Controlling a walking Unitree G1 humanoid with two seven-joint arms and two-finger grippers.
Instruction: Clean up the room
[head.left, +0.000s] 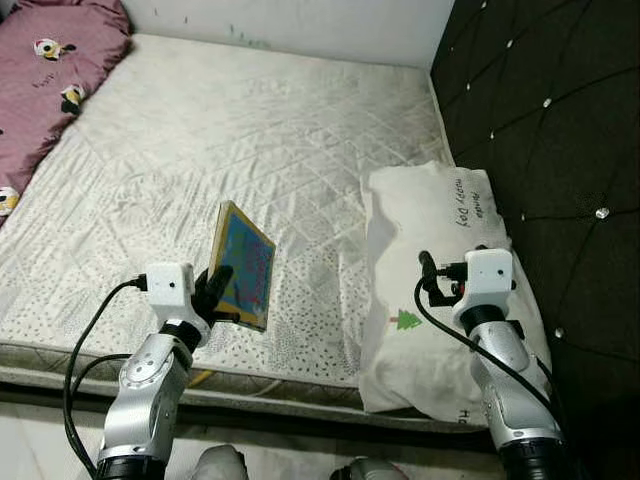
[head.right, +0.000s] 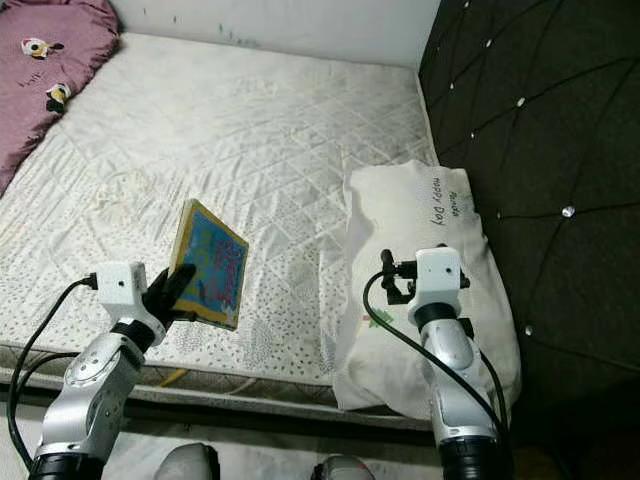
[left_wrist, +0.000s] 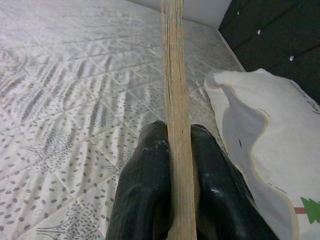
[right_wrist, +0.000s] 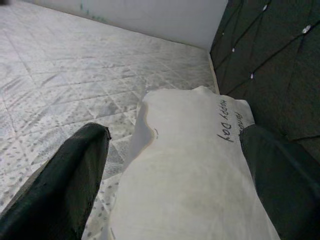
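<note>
Left wrist view shows our left gripper (left_wrist: 177, 170) pinching the picture book (head.left: 243, 265) by its lower edge, upright above the mattress (head.left: 250, 130) for carrying off, while our right gripper (right_wrist: 175, 185) hangs spread over the pillow (head.left: 440, 250).

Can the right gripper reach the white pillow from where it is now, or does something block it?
Probably yes. The right gripper hangs open just above the pillow, with nothing between them. The book is off to the side, clamped in the left gripper.
</note>
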